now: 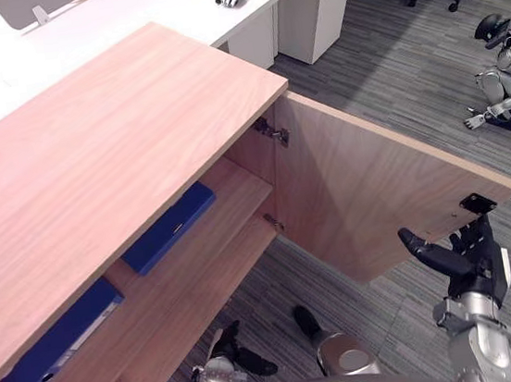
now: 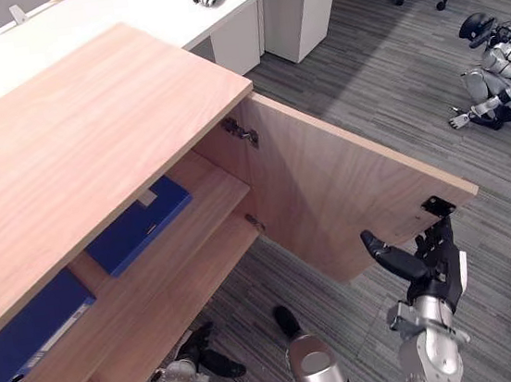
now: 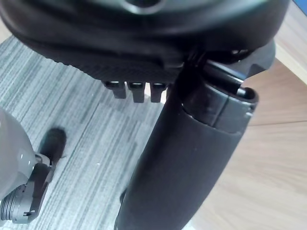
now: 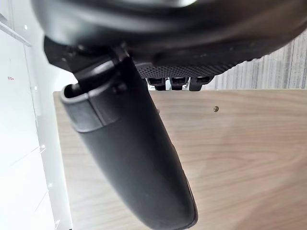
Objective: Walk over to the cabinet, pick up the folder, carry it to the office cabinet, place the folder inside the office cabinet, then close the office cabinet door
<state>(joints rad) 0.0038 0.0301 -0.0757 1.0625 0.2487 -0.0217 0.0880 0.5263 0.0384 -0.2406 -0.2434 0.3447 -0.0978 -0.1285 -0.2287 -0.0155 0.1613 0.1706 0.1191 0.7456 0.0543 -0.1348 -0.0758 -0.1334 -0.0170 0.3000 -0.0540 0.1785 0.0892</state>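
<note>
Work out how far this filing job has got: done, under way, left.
Done: two blue folders lie inside the office cabinet. Under way: the right hand, open, is at the free edge of the open door. Left: swinging that door shut. The left hand hangs low, empty.

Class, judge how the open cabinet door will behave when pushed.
Probably stiff: the cabinet door is a wooden panel. It should swing, not slide: hinges hold one edge. Pushing near its free edge, by the right hand, likely takes little force.

Dark robot hand (image 1: 474,257), silver-grey forearm (image 1: 476,355)
</note>
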